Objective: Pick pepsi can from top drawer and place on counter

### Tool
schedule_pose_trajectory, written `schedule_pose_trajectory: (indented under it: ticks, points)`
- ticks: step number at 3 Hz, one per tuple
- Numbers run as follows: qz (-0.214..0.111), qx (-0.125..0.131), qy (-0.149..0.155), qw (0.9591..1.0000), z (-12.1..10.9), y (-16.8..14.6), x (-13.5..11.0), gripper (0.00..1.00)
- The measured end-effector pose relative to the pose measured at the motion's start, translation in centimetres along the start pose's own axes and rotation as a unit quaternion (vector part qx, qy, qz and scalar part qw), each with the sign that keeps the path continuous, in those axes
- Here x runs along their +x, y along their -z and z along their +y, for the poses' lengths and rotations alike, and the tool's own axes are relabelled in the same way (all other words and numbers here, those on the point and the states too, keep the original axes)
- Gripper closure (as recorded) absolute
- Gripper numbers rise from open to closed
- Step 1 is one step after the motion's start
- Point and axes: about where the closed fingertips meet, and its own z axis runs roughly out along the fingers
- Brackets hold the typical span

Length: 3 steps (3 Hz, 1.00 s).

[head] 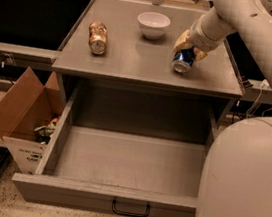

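On counter (131, 68), rt side, gripper (188, 51) releases tilted pepsi can (182, 63) nr white bowl (153, 24).

The pepsi can (183, 60) is blue and silver, at the yellowish claw (189, 47) over the grey desk's (131, 67) right side; the bowl (153, 24) is white.

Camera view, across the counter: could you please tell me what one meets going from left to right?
On the counter: gold-brown can → white bowl → pepsi can, being released by the gripper at the right.
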Motion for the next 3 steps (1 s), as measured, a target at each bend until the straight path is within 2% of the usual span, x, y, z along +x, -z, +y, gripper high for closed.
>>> schedule_pose_trajectory:
  ticks: [1, 2, 3]
  points:
    - [0.0, 0.0, 0.0, 1.0, 0.0, 0.0, 0.0, 0.06]
    - [-0.002, 0.003, 0.014, 0.9999, 1.4, 0.3, 0.1, 0.0]
    - [-0.015, 0.002, 0.016, 0.9998, 1.1, 0.8, -0.2, 0.0]
